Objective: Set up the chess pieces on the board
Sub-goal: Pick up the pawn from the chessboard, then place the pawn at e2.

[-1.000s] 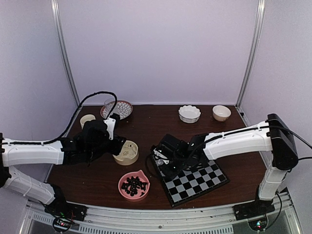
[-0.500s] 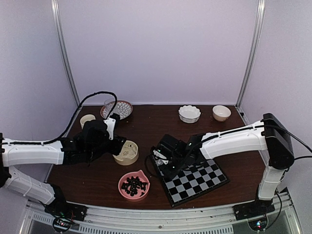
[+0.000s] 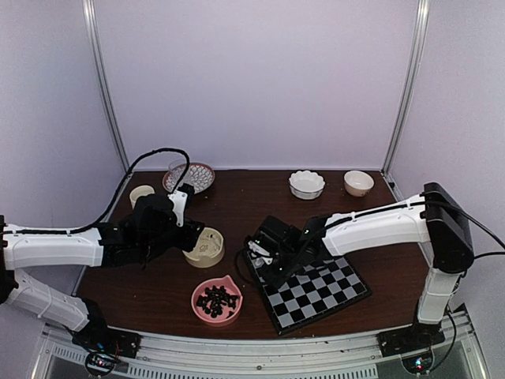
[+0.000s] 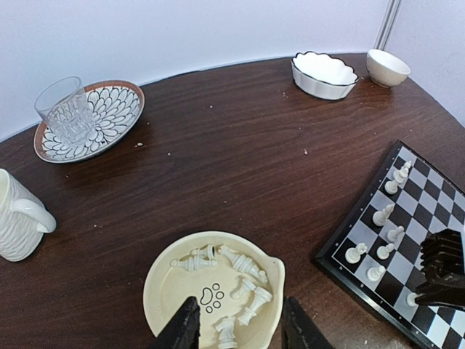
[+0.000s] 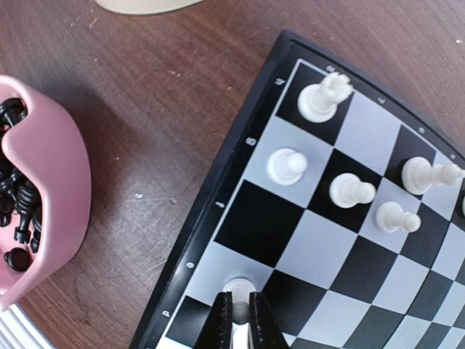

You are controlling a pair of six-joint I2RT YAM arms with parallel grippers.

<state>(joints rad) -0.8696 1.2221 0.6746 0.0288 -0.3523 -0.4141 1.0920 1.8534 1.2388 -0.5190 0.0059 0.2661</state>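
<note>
We see R gripper [image 5: 237,320] pinched narrow on a white piece [image 5: 237,288] at the board [image 5: 258,222] edge. L gripper [image 4: 238,331], spread wide, hangs over cream bowl [image 4: 161,280] just left of board.

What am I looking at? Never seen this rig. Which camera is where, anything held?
Two robot arms bolted to a table, setting up chess. The wide picture comes from a fixed camera above and behind them; the other two come from a camera on each wrist. On the table: a board with some white pieces, a cream bowl of more, a pink bowl of black pieces. The left fingers hang open over the cream bowl, empty. The right fingers look closed on a white pawn at the board's edge.
</note>
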